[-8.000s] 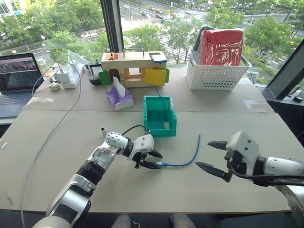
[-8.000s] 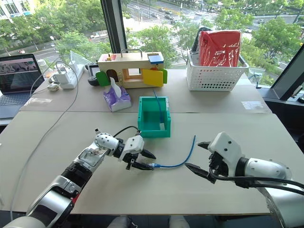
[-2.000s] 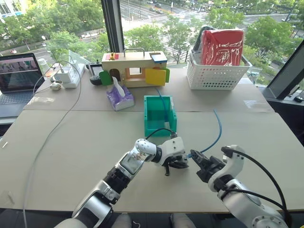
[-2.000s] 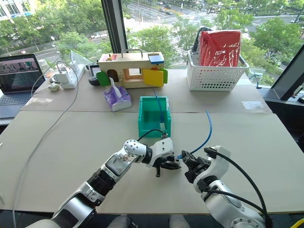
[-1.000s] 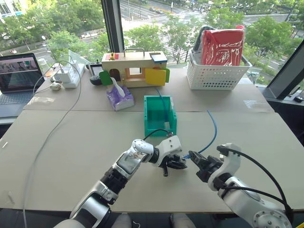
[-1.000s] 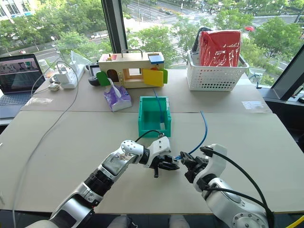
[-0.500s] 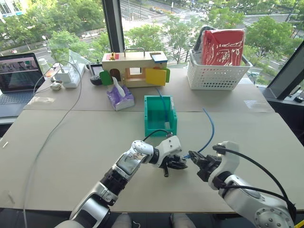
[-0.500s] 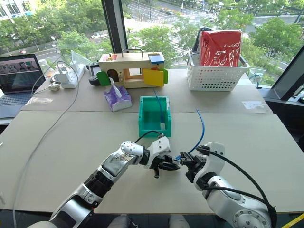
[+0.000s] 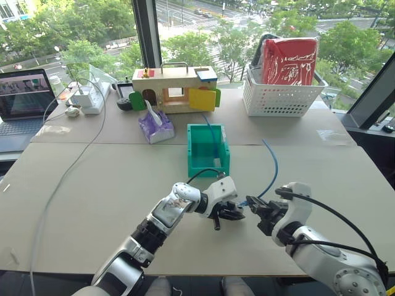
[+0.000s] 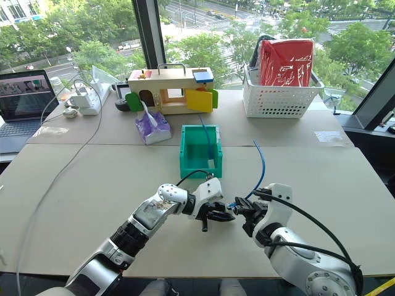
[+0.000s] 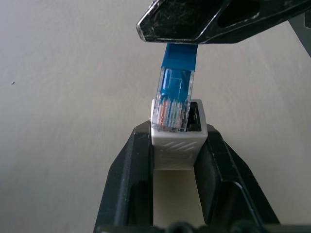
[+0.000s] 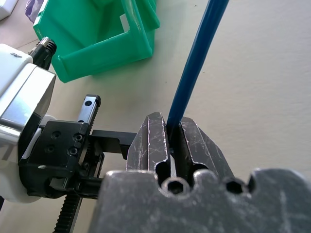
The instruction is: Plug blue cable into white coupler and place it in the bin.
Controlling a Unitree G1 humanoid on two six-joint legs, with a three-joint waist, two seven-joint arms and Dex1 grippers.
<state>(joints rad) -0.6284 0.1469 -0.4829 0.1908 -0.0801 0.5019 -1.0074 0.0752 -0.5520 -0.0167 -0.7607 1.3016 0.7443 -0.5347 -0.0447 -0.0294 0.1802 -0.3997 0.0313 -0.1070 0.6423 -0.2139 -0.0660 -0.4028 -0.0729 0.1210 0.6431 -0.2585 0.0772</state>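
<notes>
One clear-plugged blue cable [image 11: 177, 82], bright.

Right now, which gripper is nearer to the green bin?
Left. The left gripper, shut on the white coupler, sits just before the bin; the right gripper, pinching the blue cable, is farther right.

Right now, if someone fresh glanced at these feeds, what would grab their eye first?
The two claws meeting nose to nose at the table's near middle: the left claw clamps the tiny white plastic coupler, and the right claw pinches the thin bright-blue cable, its clear plug at the socket mouth. Just beyond stands the teal-green plastic bin.
</notes>
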